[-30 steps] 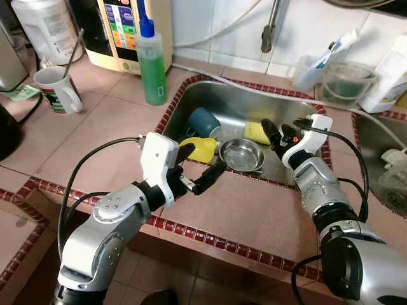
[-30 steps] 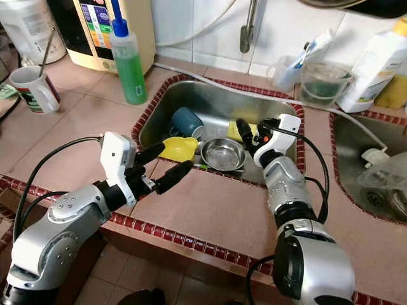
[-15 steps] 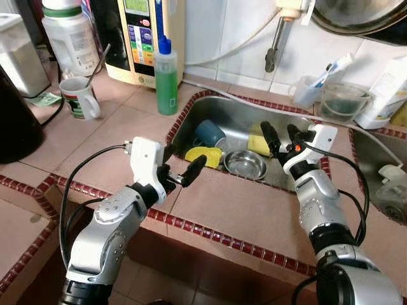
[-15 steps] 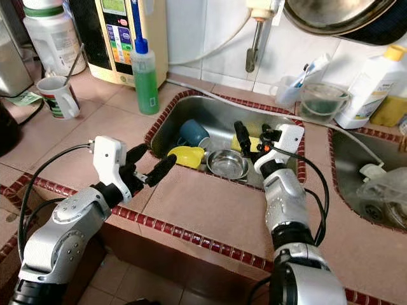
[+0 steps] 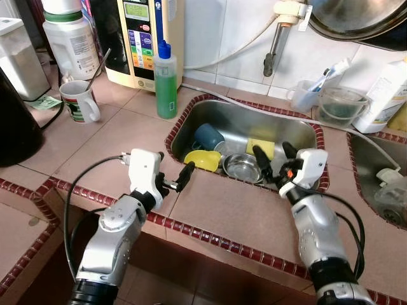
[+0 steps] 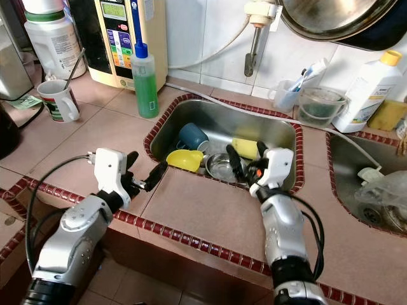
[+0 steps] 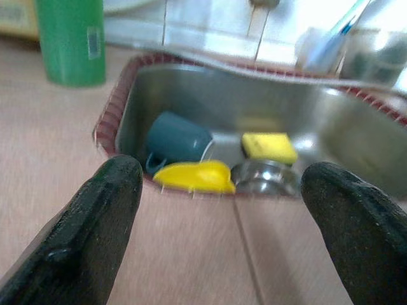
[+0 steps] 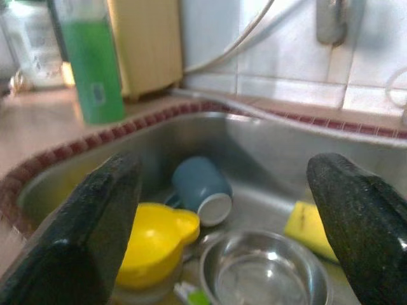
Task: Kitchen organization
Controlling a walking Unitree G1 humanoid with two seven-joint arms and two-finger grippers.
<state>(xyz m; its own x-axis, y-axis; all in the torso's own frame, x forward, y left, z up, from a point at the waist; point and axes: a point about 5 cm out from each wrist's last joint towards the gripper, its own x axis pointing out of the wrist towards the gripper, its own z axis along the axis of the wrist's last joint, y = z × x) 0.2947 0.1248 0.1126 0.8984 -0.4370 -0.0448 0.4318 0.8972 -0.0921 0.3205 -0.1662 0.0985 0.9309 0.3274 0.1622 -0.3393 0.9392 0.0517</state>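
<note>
A steel sink (image 5: 299, 125) holds a blue mug (image 5: 207, 136) on its side, a yellow plastic cup (image 5: 203, 159), a small steel bowl (image 5: 240, 167) and a yellow sponge (image 5: 261, 147). My left gripper (image 5: 175, 180) hovers open over the tiled counter just left of the sink's front corner, pointing at the yellow cup (image 7: 194, 176). At the sink's front rim my right gripper (image 5: 272, 160) is open beside the bowl (image 8: 264, 273), facing the mug (image 8: 200, 187). Neither gripper holds anything.
A green soap bottle (image 5: 166, 82), a water purifier (image 5: 143, 38) and a white mug with a spoon (image 5: 79, 105) stand at the back left. Behind the sink are the faucet (image 5: 276, 38), clear tubs (image 5: 340, 105) and a white bottle (image 5: 385, 95). A second basin (image 5: 381, 184) lies right.
The camera has pulled back and up. Both arms have drawn back toward the counter's front edge, the right gripper from over the sink to its front rim. Both stay open.
</note>
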